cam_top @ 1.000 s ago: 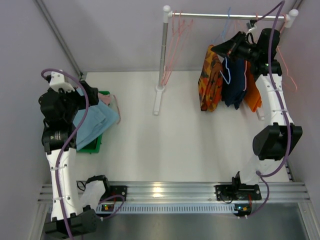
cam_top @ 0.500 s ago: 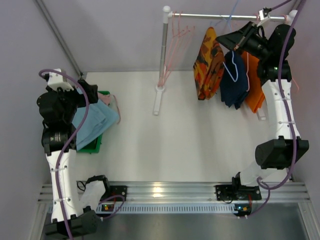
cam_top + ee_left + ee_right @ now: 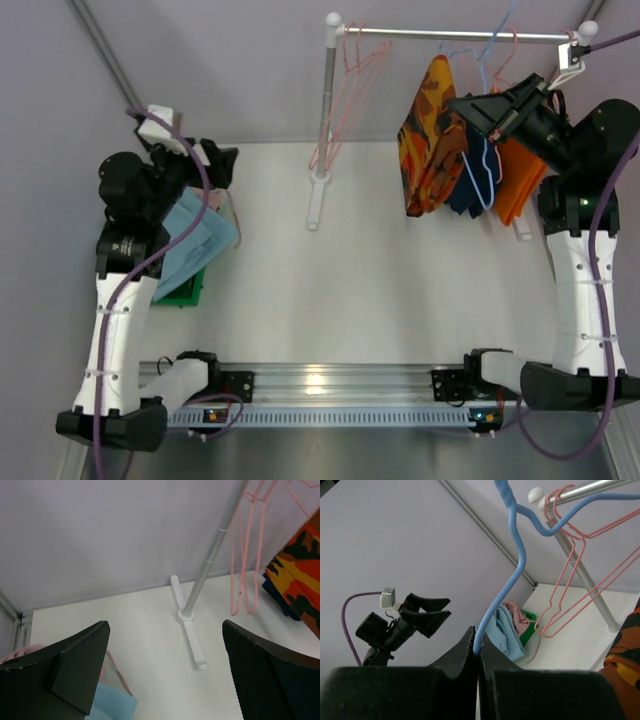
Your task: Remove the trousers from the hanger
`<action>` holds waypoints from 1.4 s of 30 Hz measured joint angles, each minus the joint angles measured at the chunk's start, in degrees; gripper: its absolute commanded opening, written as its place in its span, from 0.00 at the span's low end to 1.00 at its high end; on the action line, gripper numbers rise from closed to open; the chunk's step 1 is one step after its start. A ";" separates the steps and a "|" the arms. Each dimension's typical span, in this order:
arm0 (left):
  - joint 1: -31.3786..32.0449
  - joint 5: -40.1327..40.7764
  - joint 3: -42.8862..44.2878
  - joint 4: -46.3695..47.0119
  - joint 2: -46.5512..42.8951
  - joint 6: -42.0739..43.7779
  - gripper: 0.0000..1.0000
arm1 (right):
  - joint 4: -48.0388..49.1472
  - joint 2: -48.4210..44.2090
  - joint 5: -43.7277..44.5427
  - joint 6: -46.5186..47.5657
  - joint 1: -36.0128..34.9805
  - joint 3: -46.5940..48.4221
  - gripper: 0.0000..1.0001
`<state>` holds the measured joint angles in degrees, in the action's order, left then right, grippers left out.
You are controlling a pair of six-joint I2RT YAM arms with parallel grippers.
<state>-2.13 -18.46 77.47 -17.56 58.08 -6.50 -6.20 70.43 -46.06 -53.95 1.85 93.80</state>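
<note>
My right gripper (image 3: 492,108) is shut on the shoulder of a blue hanger (image 3: 513,575) that carries the orange-and-red patterned trousers, just below the rail (image 3: 450,32). The navy trousers hang to their right and the plain orange trousers (image 3: 520,180) beyond. Whether the blue hook still rests on the rail I cannot tell. My left gripper (image 3: 215,165) is open and empty above the light blue trousers (image 3: 195,240), which drape over a green bin (image 3: 185,290). The dusty pink trousers (image 3: 517,616) lie in the bin beside them.
Several empty pink hangers (image 3: 345,85) hang at the rail's left end by the grey post (image 3: 327,100). The post's white foot (image 3: 316,205) lies on the table. In the left wrist view, the post (image 3: 210,560) and pink hangers (image 3: 245,570) stand ahead.
My left arm has risen and swung right, with its gripper now pointing toward the rack. My right gripper has shifted right and up with the blue hanger and patterned trousers, and the clothes have swung.
</note>
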 measured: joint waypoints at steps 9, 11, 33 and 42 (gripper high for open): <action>38.32 18.53 1.55 6.23 5.25 15.61 0.99 | -1.09 -7.96 4.13 -0.13 0.00 -3.19 0.00; 45.68 23.45 1.60 8.55 6.75 18.03 0.99 | -1.60 -9.62 5.27 -0.09 0.00 -4.44 0.00; 76.13 49.48 0.46 41.29 31.67 20.00 0.97 | -5.03 -13.60 11.32 -4.76 -1.55 -13.40 0.00; 76.06 47.91 0.46 49.29 35.85 17.31 0.93 | -4.50 -13.99 11.54 -6.16 -3.45 -13.60 0.00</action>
<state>73.93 29.45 77.93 31.73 93.93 10.81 -10.70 56.45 -34.52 -60.12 -1.61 80.20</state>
